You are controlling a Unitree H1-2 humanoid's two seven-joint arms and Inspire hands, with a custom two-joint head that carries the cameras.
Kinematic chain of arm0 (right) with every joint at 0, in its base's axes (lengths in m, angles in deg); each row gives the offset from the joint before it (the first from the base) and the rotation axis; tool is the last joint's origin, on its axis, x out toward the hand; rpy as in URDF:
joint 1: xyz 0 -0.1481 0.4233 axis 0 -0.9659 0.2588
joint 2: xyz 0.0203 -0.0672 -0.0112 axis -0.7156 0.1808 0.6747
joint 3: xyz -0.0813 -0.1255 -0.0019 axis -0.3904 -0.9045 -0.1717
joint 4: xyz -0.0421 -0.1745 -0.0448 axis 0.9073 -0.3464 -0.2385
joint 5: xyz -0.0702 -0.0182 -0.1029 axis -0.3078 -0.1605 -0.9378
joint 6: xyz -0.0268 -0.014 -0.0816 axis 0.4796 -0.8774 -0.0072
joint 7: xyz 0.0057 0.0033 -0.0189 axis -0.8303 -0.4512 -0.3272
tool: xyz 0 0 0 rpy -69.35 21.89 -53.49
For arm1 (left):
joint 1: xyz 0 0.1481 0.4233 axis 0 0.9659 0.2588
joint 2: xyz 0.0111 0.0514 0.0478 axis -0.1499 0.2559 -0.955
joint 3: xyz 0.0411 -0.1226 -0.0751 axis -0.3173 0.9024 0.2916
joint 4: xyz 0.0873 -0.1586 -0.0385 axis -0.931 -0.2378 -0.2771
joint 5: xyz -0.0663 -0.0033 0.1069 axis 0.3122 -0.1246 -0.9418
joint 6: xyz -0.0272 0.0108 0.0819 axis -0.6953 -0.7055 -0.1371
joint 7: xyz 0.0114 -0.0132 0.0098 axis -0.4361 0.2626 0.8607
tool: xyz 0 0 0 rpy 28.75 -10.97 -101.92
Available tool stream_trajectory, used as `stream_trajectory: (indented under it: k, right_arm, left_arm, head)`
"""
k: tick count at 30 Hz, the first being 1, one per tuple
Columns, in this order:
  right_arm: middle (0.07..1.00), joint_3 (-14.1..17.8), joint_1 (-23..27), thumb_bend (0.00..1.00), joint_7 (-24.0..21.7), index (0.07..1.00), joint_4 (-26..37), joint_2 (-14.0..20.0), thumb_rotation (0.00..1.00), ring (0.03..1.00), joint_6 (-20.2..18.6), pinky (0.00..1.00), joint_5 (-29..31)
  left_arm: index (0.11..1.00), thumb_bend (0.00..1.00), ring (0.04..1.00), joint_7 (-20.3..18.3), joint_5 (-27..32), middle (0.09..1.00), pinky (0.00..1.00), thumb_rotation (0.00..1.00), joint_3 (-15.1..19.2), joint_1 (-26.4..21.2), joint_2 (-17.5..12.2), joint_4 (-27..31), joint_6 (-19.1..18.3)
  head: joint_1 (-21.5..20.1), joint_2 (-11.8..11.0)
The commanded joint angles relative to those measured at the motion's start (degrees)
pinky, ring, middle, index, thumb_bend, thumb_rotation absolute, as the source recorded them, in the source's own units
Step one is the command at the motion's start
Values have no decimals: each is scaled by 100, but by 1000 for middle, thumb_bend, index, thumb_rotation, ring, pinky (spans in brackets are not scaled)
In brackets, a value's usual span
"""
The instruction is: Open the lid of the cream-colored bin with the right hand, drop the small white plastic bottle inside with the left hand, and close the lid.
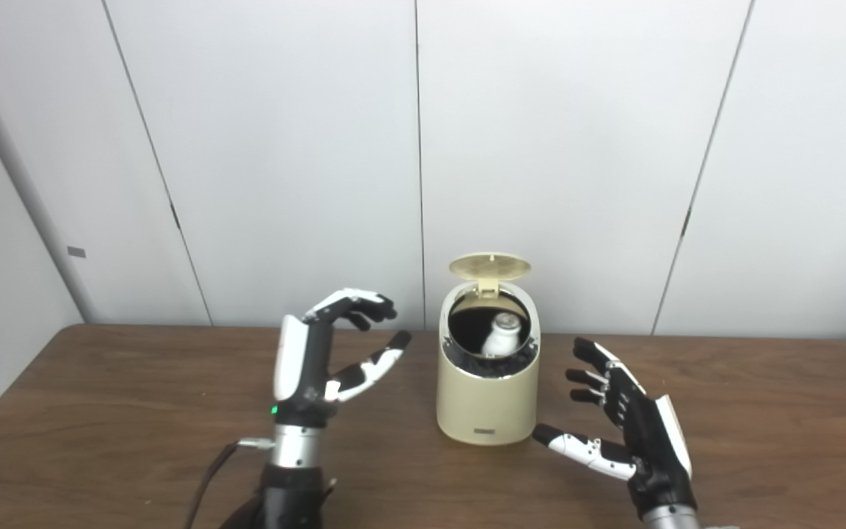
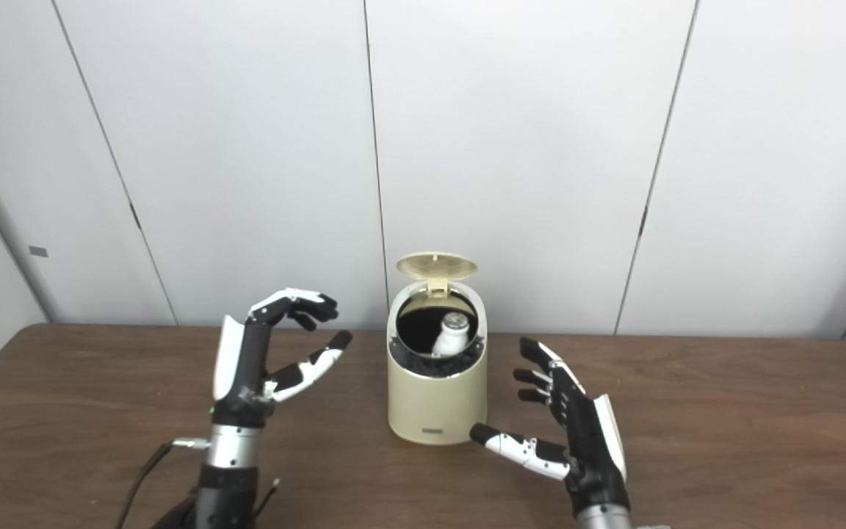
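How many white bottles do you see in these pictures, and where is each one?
1. The small white bottle lies tilted inside the open cream bin, between the left hand and the right hand. The bin's dark inside could hide others.

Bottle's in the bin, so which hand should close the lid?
Probably the right hand: it is open, empty and close beside the bin; the lid stands up. The left hand is farther away.
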Motion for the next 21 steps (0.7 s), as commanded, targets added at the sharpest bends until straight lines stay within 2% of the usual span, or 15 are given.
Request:
stream_trajectory:
  k: [1,3,5,6,8,10,12,15,21]
  right_arm:
    - [857,20,192,752,4,830,138,50,246,767,268,697,15]
    - [857,24,187,755,2,831,141,73,261,767,236,697,9]
    - [856,43,209,744,-3,831,99,99,284,775,295,700,58]
    - [856,51,222,716,-2,838,77,111,287,782,329,702,79]
    - [855,78,270,694,19,846,8,149,290,788,403,702,97]
    - [845,90,361,667,39,852,-28,210,292,779,428,660,42]
    - [840,84,497,639,8,849,17,299,285,771,354,642,-41]
    - [846,58,740,600,-62,848,141,456,291,785,243,670,-206]
    - [861,-60,1400,566,-390,851,393,842,441,797,-215,683,-572]
  left_arm:
    - [496,511,556,-520,497,616,461,52,347,36,-74,288,39]
    - [498,510,599,-1047,854,661,507,55,671,267,-32,417,37]
    - [499,510,631,-1483,970,694,537,57,928,466,-8,556,-119]
    - [646,608,651,-1663,980,718,547,23,1040,528,21,605,-191]
    - [728,659,663,-2032,1053,734,552,6,1231,638,86,714,-411]
    - [782,672,687,-2413,1222,762,560,1,1386,755,135,838,-720]
    - [798,700,699,-2704,1274,771,567,0,1520,863,167,929,-913]
    - [792,744,690,-3023,1252,760,558,0,1710,985,239,935,-962]
    - [809,753,704,-3486,1193,778,581,0,1952,1119,413,827,-986]
  head:
    - [-58,-17]
    - [-108,-31]
    - [-139,-34]
    - [-143,-34]
    - [-182,-51]
    - [-209,-68]
    - [-236,-74]
    - [-273,-82]
    - [-481,-165]
